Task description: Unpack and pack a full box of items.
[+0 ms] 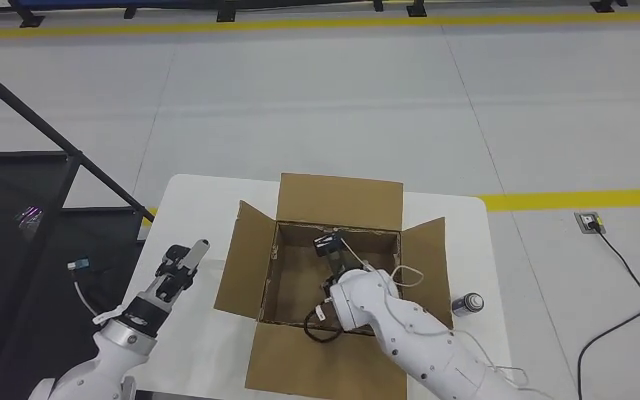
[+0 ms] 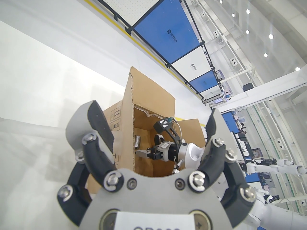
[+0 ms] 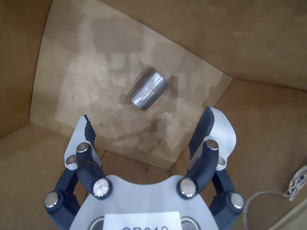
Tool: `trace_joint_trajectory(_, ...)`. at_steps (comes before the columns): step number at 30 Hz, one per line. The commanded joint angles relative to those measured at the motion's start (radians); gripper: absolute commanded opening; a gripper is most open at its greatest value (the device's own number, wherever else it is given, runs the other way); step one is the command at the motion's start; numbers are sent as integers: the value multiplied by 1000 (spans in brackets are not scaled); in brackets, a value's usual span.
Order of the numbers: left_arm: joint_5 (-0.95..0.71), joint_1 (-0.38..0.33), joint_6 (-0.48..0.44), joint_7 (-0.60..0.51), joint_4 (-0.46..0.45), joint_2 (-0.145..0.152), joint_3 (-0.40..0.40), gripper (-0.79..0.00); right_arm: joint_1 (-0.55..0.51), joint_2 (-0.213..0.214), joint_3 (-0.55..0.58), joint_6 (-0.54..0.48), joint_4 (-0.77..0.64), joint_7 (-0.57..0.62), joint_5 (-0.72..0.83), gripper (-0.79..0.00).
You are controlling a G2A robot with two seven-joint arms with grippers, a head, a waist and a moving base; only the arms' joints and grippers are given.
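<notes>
A short grey metal cylinder (image 3: pixel 148 90) is seen on the floor of the open brown cardboard box (image 1: pixel 340 205), the right hand (image 3: pixel 147 118) spread wide near it. The left hand (image 2: pixel 153 111) is held wide above the white tabletop (image 1: pixel 200 215), left of the box

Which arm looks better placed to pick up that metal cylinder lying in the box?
The right arm: it is inside the box, jaws open close to the metal cylinder. The left arm hangs outside, over the table.
</notes>
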Motion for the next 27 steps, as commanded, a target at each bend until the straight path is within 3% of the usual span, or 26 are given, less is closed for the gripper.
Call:
trace_joint_trajectory(1, -4, 6, -3, 2, 0, 0, -3, 0, 16, -17, -2, 3, 50, -8, 36, 0)
trace_joint_trajectory(6, -9, 16, -7, 5, -1, 1, -9, 0, 47, -56, -16, 6, 152, -46, 82, 0)
trace_joint_trajectory(8, -9, 17, -7, 5, -2, 1, -10, 0, 52, -68, -16, 16, 179, -70, 91, -68)
trace_joint_trajectory(9, -9, 17, -8, 5, -2, 1, -11, 0, 52, -73, -15, 26, 191, -85, 93, -151)
trace_joint_trajectory(11, -8, 16, -10, 4, -2, 2, -11, 0, 53, -82, -9, 37, 211, -109, 103, -166)
trace_joint_trajectory(12, -8, 16, -10, 2, -2, 2, -11, 0, 54, -86, -5, 44, 223, -120, 105, -209)
trace_joint_trajectory(16, -7, 14, -9, 0, -2, 3, -12, 0, 51, -99, 13, 53, 258, -148, 130, -225)
trace_joint_trajectory(20, -10, 16, -10, 1, -1, 4, -16, 0, 50, -108, 33, 53, 285, -178, 146, -323)
trace_joint_trajectory(27, -14, 31, -12, 9, -4, 4, -25, 0, 54, -123, 72, 42, 330, -237, 179, -366)
